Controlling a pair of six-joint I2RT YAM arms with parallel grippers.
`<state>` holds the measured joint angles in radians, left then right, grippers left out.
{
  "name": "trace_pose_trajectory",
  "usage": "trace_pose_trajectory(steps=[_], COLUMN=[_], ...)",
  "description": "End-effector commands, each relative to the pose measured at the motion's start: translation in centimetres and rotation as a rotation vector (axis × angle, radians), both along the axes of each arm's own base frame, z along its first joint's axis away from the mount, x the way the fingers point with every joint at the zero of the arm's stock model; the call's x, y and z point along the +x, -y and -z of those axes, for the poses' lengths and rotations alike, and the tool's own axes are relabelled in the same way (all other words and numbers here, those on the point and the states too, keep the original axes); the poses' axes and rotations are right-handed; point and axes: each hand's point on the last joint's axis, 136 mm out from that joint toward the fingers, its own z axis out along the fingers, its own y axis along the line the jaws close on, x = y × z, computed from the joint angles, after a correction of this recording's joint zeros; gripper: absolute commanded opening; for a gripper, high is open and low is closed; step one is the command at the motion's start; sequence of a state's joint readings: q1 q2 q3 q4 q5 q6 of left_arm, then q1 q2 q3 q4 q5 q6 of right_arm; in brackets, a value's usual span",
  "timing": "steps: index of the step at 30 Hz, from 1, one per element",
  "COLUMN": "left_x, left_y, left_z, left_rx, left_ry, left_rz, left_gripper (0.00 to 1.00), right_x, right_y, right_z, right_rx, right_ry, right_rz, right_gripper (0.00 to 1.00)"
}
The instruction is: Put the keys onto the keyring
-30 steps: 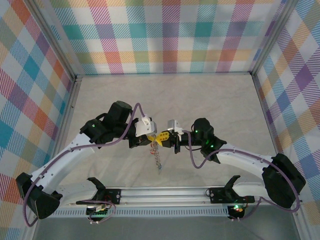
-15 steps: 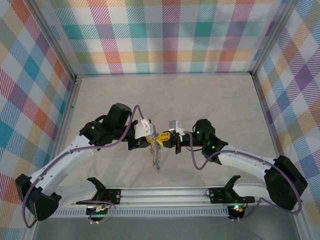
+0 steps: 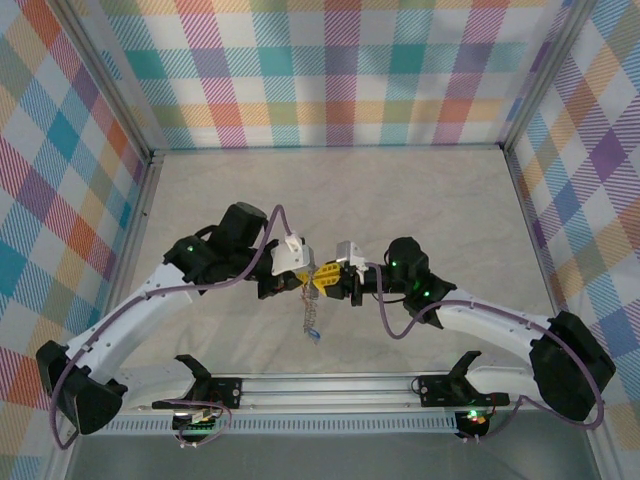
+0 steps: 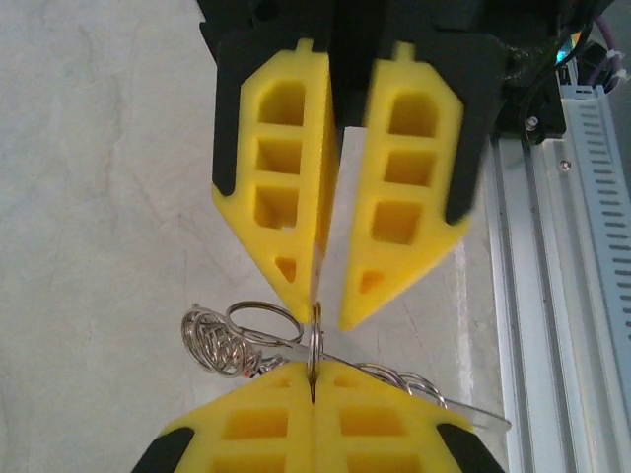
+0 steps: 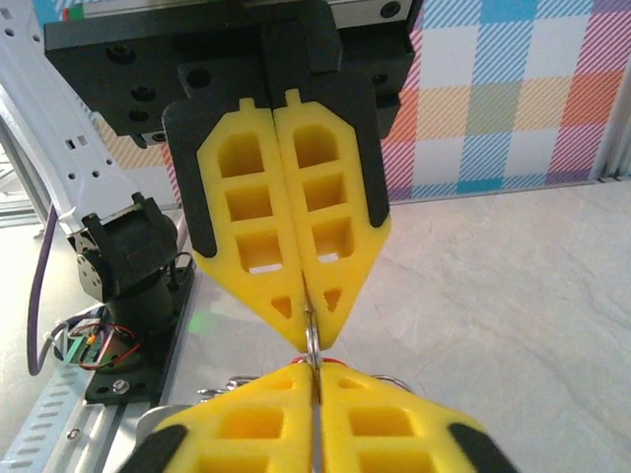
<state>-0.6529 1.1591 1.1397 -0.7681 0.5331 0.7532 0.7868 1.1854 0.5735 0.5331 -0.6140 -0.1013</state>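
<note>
Plaid-patterned walls (image 3: 330, 70) ring a pale, mottled surface (image 3: 420, 200), above which two pincers meet tip to tip. The left pincer (image 4: 313, 374) is pressed fully closed on the thin metal edge of the keyring (image 4: 225, 347), whose wire coils bulge to one side of its tips. In the overhead view the rest dangles straight below the meeting point. The right pincer (image 4: 328, 315), directly opposite, stands a narrow crack apart, one fingertip (image 4: 301, 286) just at the same ring. A second earlier the roles were reversed: right clamped, left slightly parted. Both arms sit almost where they were. A metal rail (image 3: 330, 385) runs in front of the pincers, by the arms' bases.
</note>
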Motion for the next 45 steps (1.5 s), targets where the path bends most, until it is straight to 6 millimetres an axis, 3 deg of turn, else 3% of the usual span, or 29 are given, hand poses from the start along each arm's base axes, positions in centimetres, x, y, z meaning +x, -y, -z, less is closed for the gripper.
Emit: trace_pose_trajectory(steps=[1, 10, 30, 33, 35, 38, 41, 45], left_x=[0.1, -0.3, -0.5, -0.4, -0.3, -0.2, 0.0, -0.3], left_y=[-0.4, -1.0, 0.7, 0.8, 0.8, 0.8, 0.6, 0.2], left_z=[-1.3, -0.1, -1.3, -1.6, -1.9, -2.7, -3.0, -2.5], left_rx=[0.047, 0.244, 0.169, 0.153, 0.139, 0.083, 0.043, -0.022], left_ry=[0.042, 0.075, 0.071, 0.078, 0.082, 0.088, 0.107, 0.082], left_rz=[0.015, 0.069, 0.094, 0.084, 0.073, 0.049, 0.024, 0.005], left_gripper=[0.0, 0.0, 0.0, 0.0, 0.0, 0.0, 0.2, 0.23], right_x=[-0.4, -0.3, -0.5, -0.4, -0.3, -0.2, 0.1, 0.0], right_y=[0.2, -0.1, -1.4, -1.5, -1.5, -1.5, -1.4, -1.3], right_z=[-0.7, -0.6, -0.7, -0.5, -0.5, -0.6, -1.3, -2.4], right_rx=[-0.06, -0.118, -0.058, -0.059, -0.057, -0.053, -0.015, 0.052], right_ry=[0.07, 0.086, 0.029, 0.022, 0.019, 0.013, 0.027, 0.056], right_rz=[-0.02, -0.041, -0.079, -0.076, -0.072, -0.064, -0.035, -0.03], right_gripper=[0.22, 0.23, 0.19, 0.13, 0.03, 0.0, 0.0, 0.0])
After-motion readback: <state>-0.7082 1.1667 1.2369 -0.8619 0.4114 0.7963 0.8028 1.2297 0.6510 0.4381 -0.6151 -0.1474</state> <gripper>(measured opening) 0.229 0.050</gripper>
